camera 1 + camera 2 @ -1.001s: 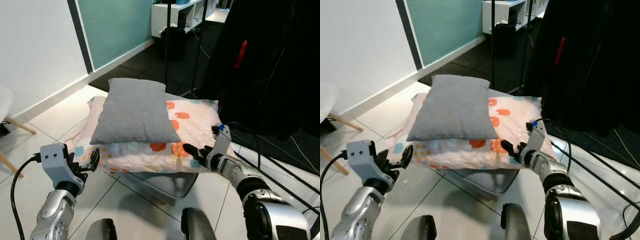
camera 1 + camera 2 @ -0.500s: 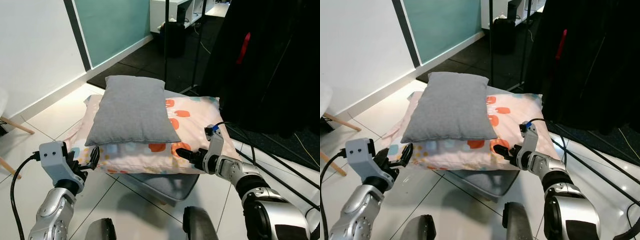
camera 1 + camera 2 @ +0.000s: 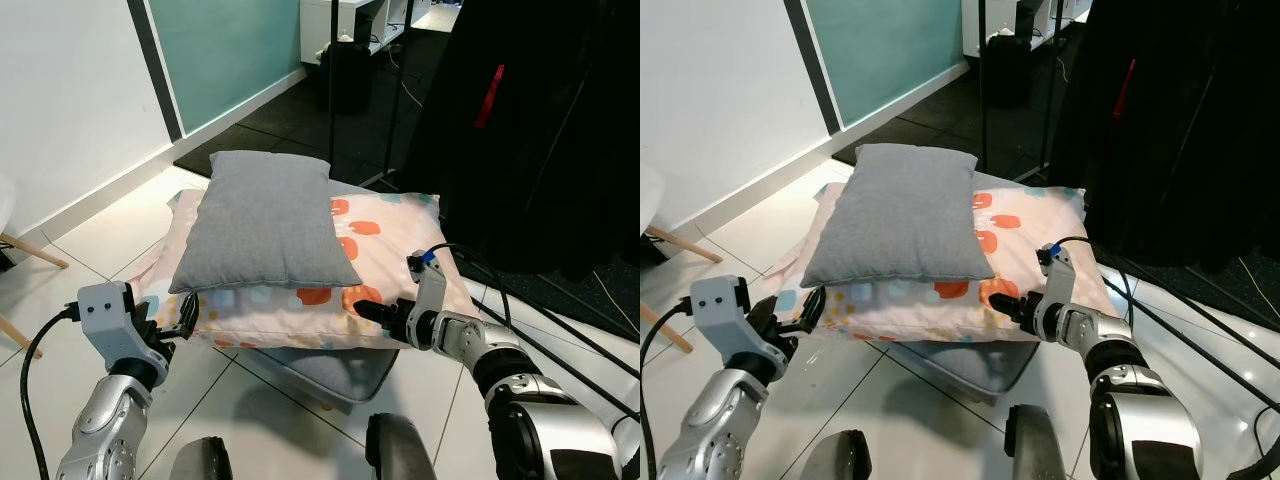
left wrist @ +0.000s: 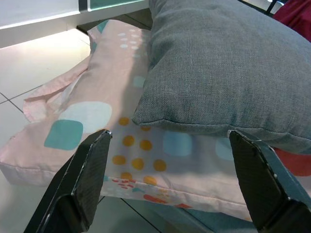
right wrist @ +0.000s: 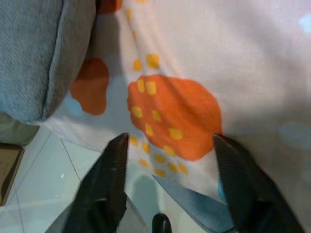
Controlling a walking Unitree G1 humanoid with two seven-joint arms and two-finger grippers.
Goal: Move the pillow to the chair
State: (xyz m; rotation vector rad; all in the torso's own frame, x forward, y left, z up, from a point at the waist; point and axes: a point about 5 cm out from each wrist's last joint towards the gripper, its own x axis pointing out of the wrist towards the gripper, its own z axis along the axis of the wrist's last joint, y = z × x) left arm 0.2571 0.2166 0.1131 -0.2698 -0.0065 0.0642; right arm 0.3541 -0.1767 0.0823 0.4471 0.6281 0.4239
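Both of my grippers have come closer to the pillows since a second ago. On top lies the grey pillow point(image 3: 268, 220), resting on the spotty pink pillow point(image 3: 385, 235), which sits on a grey padded chair. My left gripper point(image 3: 185, 318) is spread wide at the near left corner, my right gripper point(image 3: 375, 312) spread at the near right edge, so I can squeeze from both sides.

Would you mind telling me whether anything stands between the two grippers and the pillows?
Nothing visible does. The left gripper is open at the patterned pillow's near left corner, the right gripper open at its near right edge. The grey pillow lies on top.
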